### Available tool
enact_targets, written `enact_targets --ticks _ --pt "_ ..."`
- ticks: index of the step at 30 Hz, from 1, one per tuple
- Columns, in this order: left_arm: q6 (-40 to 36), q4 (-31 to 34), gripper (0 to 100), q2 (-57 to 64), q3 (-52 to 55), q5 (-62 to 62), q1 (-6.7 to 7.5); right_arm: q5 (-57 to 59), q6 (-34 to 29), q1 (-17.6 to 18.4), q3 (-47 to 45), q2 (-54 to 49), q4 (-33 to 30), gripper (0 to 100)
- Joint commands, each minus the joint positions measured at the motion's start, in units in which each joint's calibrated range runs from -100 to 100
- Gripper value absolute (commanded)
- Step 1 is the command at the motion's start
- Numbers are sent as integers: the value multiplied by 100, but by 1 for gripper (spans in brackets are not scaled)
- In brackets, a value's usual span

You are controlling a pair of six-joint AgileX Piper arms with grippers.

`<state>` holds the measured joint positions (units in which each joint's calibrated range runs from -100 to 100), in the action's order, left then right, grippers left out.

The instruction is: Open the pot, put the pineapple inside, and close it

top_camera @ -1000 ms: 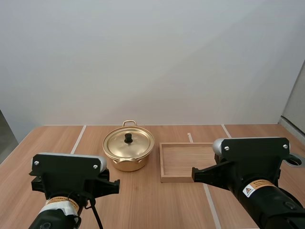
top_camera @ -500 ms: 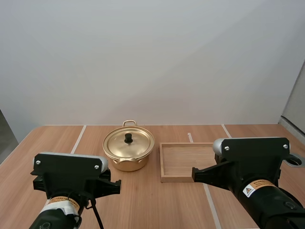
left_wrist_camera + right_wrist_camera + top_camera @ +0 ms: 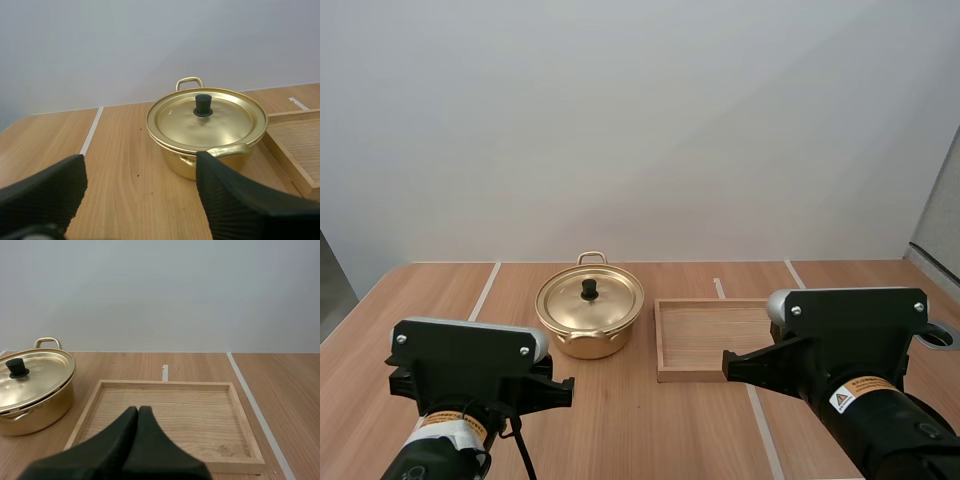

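High view: a gold pot (image 3: pixel 588 340) stands upright on the wooden surface (image 3: pixel 650 430), left of centre. Its lid (image 3: pixel 605 303) is seated flat on the rim, with a black knob (image 3: pixel 589 289) at the lid's middle. A shallow wooden tray (image 3: pixel 706 374) lies just beside the pot on its right, apart from it. The left arm (image 3: pixel 465 372) and the right arm (image 3: pixel 850 340) sit at the near edge, well short of both items.

Left wrist view: the left pincer (image 3: pixel 140 167) is wide open. Its two black fingers (image 3: pixel 45 192) stand far apart with their ribbed faces turned inward, and there is nothing between them. The pot sits ahead of the gap with the lid on. One fingertip shows in front of the pot's near side, and no contact is evident.

Right wrist view: the right pincer (image 3: pixel 138 412) is fully closed, its fingers pressed together into one dark wedge that grips nothing. It points toward the near side of the tray. The pot stands beside the tray's far-left corner, lid in place.
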<state>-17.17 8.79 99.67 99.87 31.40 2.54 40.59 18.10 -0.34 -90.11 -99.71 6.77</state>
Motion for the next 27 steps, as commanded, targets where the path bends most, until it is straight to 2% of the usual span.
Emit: enact_targets --ticks 1,12,13,15,18,19,27 --pt "16 -86 100 33 13 -138 12 -62 12 13 -7 -29 22 0" --pt "213 -86 100 33 13 -124 12 -62 12 13 -7 -29 22 0" --pt "224 -86 97 33 13 -116 12 -62 12 13 -7 -29 22 0" --pt "224 -86 66 33 13 -116 12 -62 12 13 -7 -29 22 0" --pt "224 -86 8 33 13 -116 12 -62 12 13 -7 -29 22 0" --pt "224 -86 0 33 13 -116 12 -62 12 13 -7 -29 22 0" --pt "166 -128 0 33 13 -132 12 -62 12 13 -7 -29 22 0"
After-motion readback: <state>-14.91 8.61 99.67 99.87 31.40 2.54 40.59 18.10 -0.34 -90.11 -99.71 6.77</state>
